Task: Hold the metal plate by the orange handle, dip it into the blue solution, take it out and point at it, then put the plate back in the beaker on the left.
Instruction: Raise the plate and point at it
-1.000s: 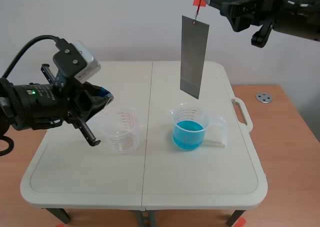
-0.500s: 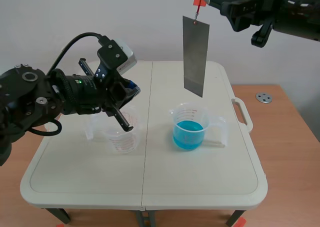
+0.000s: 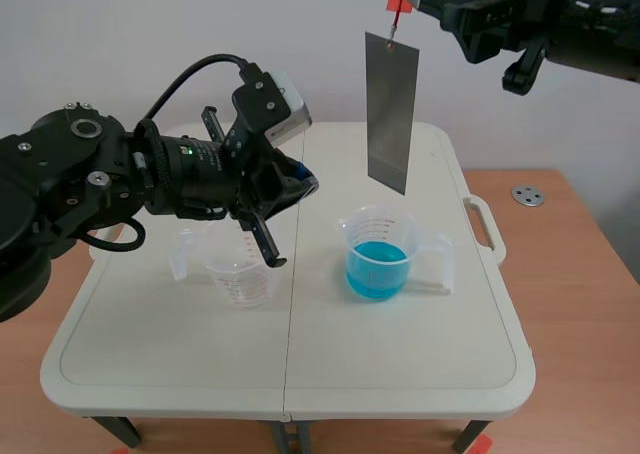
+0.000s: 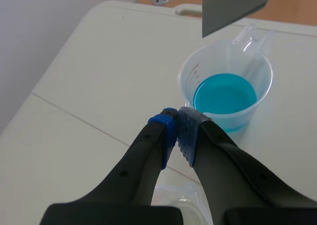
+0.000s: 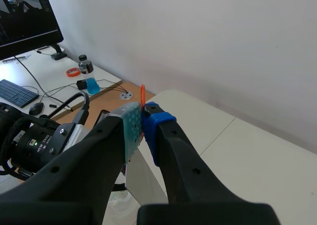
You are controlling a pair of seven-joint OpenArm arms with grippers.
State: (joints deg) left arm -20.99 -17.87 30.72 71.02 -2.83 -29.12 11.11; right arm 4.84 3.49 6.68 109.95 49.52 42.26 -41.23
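Metal plate (image 3: 390,109): hanging above blue solution beaker (image 3: 378,259), right pincer (image 5: 143,117) clamped on orange handle (image 5: 142,93). Left pincer (image 4: 177,120): closed, empty, nearby left. Pointing: aim tip at plate face, avoid contact.

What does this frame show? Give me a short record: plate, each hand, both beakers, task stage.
plate: metal plate hangs upright above the blue-solution beaker, lower edge clear of its rim
right hand: right hand shut on the orange handle, raised high
left hand: left hand shut on nothing, tips aimed toward the plate, not touching it
left beaker: empty beaker stands on the table, below the left hand
stage: plate out of the solution, not yet put in the empty beaker
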